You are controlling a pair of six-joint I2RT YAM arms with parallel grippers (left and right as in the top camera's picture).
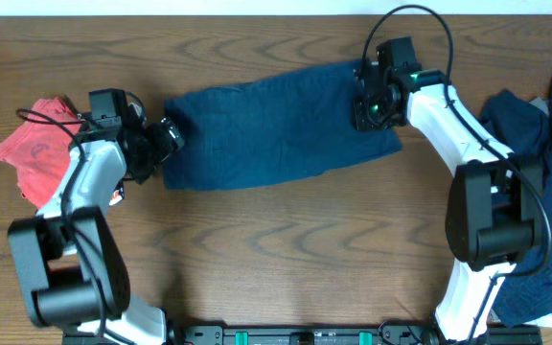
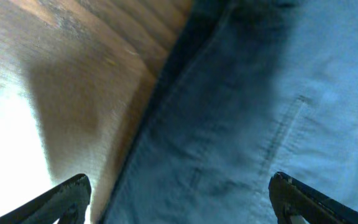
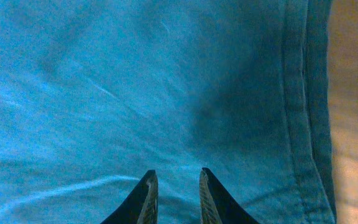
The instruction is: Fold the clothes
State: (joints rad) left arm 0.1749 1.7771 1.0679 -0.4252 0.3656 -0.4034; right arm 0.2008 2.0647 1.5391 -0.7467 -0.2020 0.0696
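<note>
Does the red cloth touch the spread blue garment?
No, the red cloth lies apart from the blue garment, with the left arm between them.

We had a wooden table [image 1: 276,249] under the whole overhead view, brown, with broad wavy grain running from side to side. Light fell evenly on it from above, and we caught only soft shadows. Down at the left gripper [image 2: 179,205], up and to its left, the wood came in close. A hard white glare [image 2: 5,137] washed out the boards at the far left, and just beside it a dim brown shadow [image 2: 67,106] lay across the grain. Over at the right gripper [image 3: 176,193], off to its right, we saw a narrow strip of the same wood, warm and blurred. Well behind both grippers, along the table's near edge, ran a dark rail [image 1: 295,335] with small green marks.
</note>
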